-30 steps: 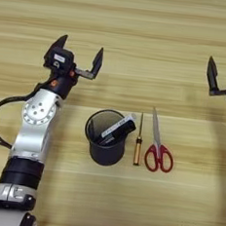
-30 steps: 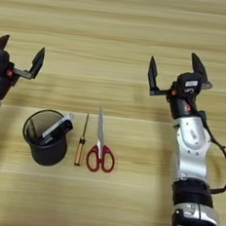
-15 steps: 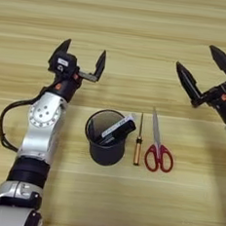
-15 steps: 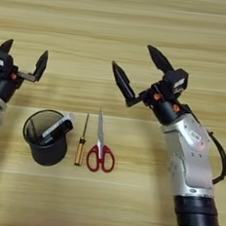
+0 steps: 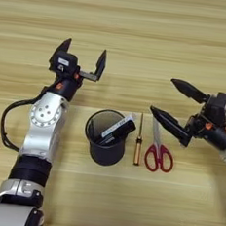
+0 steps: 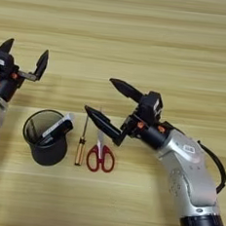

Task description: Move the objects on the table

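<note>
**A:** ok so where's everything rn? right gripper first pls

**B:** jaws spread wide, nothing in them. one finger tip sits over the top of the red-handled scissors, can't tell if it's touching the blades. other finger points mostly left, slightly toward the far side of the tabletop.

**A:** and the pen cup?

**B:** black mesh pen cup is upright, off to the left of those jaws, w/ a small screwdriver w/ wooden handle lying between cup and scissors. screwdriver and scissors lie just beside each other, roughly parallel, tips pointing away from the robot.

**A:** markers?

**B:** both inside the cup afaict. white-barrelled marker leans across the opening, its tip poking over the rim on the side nearest the right jaws. the black marker lies alongside it, hard to separate from the mesh tbh.

**A:** left gripper?

**B:** left gripper is beyond the cup and to its left, jaws also spread, empty, pointing away from the robot. well apart from the cup.
</note>
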